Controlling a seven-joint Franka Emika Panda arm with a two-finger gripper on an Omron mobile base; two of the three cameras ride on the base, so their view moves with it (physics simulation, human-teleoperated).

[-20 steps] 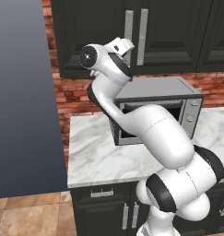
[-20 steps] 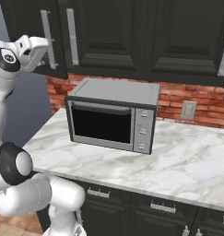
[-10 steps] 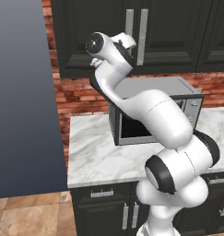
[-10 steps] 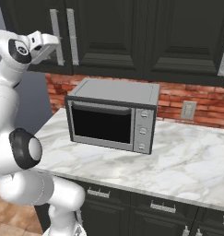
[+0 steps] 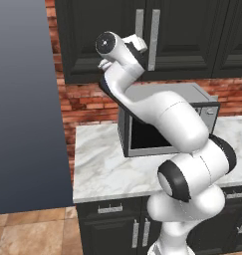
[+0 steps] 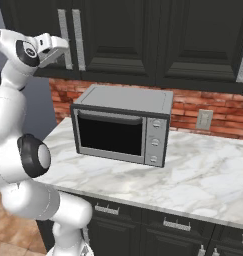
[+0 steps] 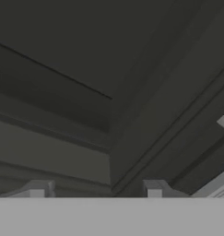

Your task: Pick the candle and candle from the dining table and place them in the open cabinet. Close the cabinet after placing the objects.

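Overhead, panelled matte-black cabinet (image 6: 143,40).

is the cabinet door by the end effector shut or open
Shut: the cabinet doors sit flush, bar handles side by side, with the end effector raised against that door.

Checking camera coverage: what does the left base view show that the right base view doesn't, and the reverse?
Left base view more fully: a tall flat grey panel at the left and a strip of tan floor below it. Right base view alone: a wall outlet on the brick, and the microwave's full knob column. Shared: the black cabinet with its silver bar handles, the grey microwave, the marble counter, and the gripper raised close in front of the cabinet door.
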